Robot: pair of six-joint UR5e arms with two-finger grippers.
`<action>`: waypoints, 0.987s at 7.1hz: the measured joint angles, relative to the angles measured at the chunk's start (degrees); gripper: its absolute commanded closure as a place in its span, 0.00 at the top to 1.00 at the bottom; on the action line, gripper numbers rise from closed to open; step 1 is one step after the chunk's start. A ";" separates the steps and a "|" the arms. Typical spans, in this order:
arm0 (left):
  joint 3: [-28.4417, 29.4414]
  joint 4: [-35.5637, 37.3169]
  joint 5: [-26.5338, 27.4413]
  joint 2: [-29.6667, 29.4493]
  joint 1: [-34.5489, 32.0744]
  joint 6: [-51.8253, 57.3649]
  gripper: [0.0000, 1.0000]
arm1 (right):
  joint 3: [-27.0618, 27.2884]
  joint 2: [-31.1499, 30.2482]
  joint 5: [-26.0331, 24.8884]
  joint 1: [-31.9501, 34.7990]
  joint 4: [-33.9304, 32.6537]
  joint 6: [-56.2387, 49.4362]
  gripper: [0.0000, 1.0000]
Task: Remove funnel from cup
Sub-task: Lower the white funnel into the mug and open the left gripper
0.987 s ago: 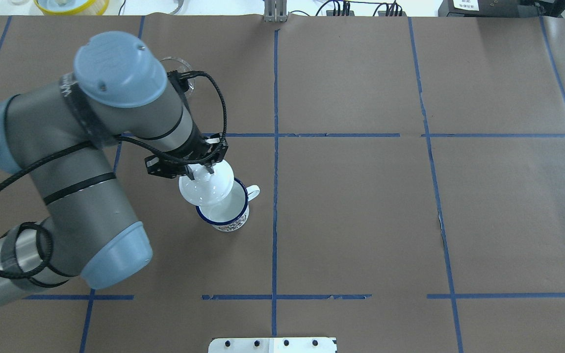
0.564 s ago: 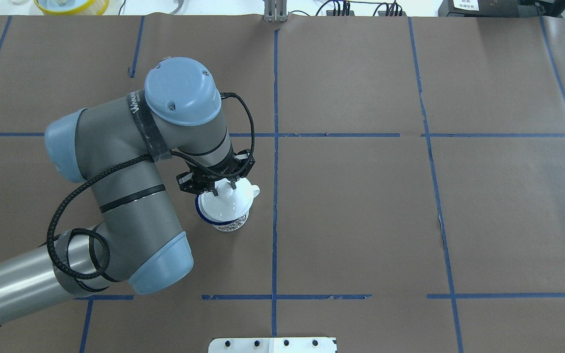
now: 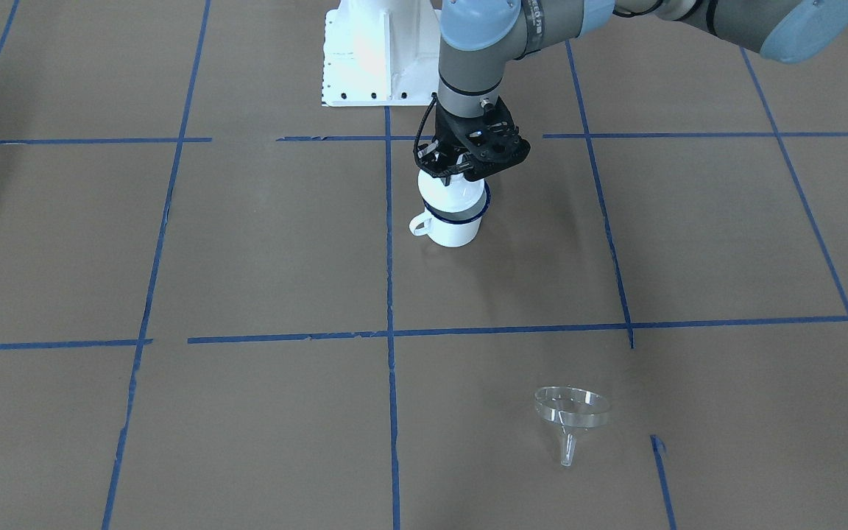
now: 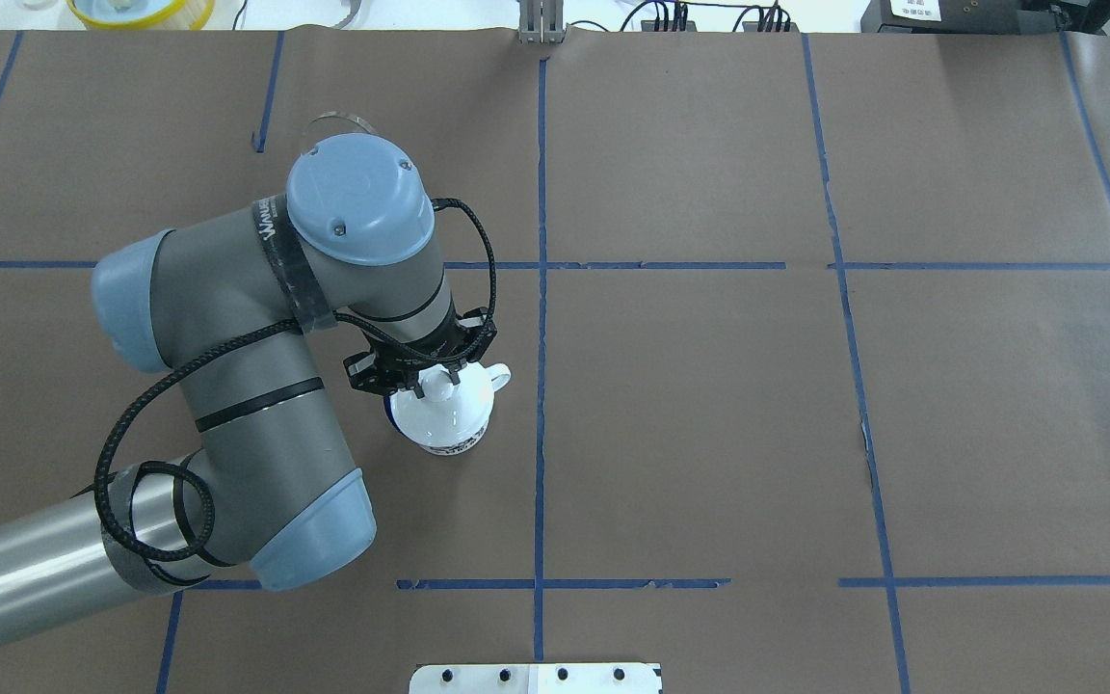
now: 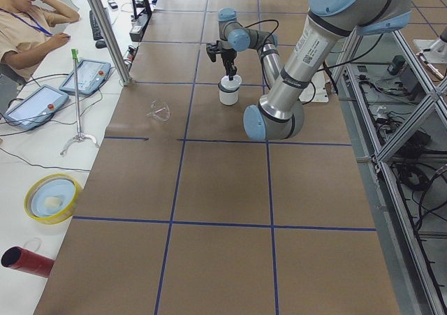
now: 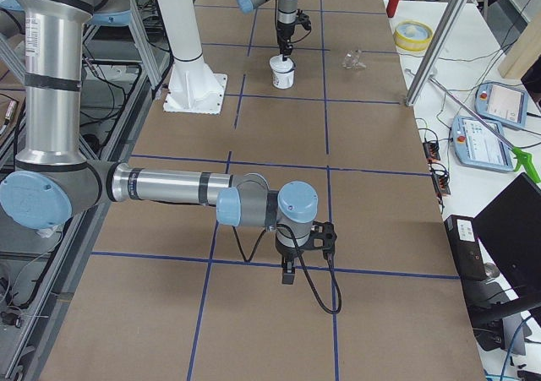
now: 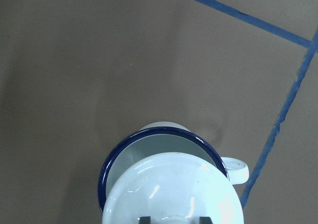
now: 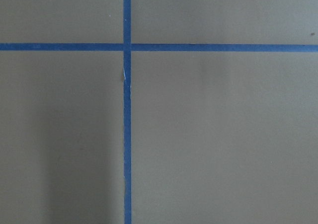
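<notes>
The clear funnel (image 3: 571, 412) lies on its side on the brown paper, far from the cup and outside it; in the overhead view only its rim (image 4: 333, 120) shows behind the left arm. The cup (image 3: 453, 228), a white mug with a dark blue rim (image 7: 149, 134), stands upright near the table's middle. My left gripper (image 4: 435, 381) is shut on the knob of a white domed lid (image 4: 444, 410) and holds it at the cup's mouth. Part of the mouth still shows open in the left wrist view. My right gripper (image 6: 287, 275) shows only in the exterior right view; I cannot tell its state.
The white robot base plate (image 3: 372, 59) stands on the robot's side of the table. Blue tape lines (image 4: 541, 289) cross the brown paper. A yellow-rimmed bowl (image 5: 50, 198) and a red cylinder (image 5: 24, 260) lie beyond the table's far edge, by the operators.
My left arm has carried the white lid from up and left of the cup to right over its mouth, then lowered it a little. The cup has stayed put.
</notes>
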 measured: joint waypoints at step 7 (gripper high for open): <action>0.48 -2.28 0.03 1.00 -0.27 0.05 0.00 | 0.03 0.00 0.00 0.00 0.00 0.00 1.00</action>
